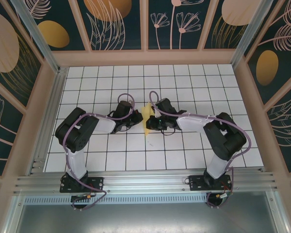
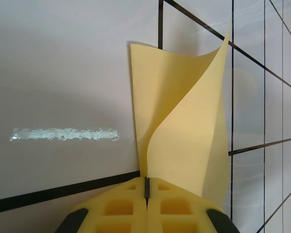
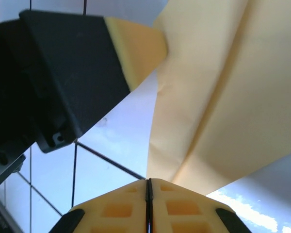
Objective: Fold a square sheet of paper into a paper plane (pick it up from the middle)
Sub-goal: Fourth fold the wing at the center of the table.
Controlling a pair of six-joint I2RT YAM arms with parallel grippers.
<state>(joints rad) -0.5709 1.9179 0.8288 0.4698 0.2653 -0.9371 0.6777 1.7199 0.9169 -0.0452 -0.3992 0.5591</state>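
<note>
- My left tool (image 2: 146, 180) is closed tight on the paper (image 2: 184, 126). The sheet runs out of the seam between its pads and curls away in a loose, open bend.
- My right tool (image 3: 148, 180) is closed too. The paper's folded edge runs right into its seam, so I judge it is pinching the same sheet from the other side.
- In the top view the paper sits between the two tools, over the middle tiles of the surface (image 1: 111, 160). I cannot tell whether its near tip touches the surface.
- In the right wrist view one crease runs lengthwise through the sheet, with a flap on each side.
- I judge the step in hand to be a lengthwise fold. The sheet is doubled but not pressed flat, and it is no dart yet.
- Next I need to bring the layers together and sharpen the bend, likely by laying the paper on the surface and running a closed tool along it.
- That calls for one tool to hold while the other lets go and moves. Pulling both apart could tear or skew so thin a sheet.
- The edges should line up before I press, or the plane will come out lopsided.
</note>
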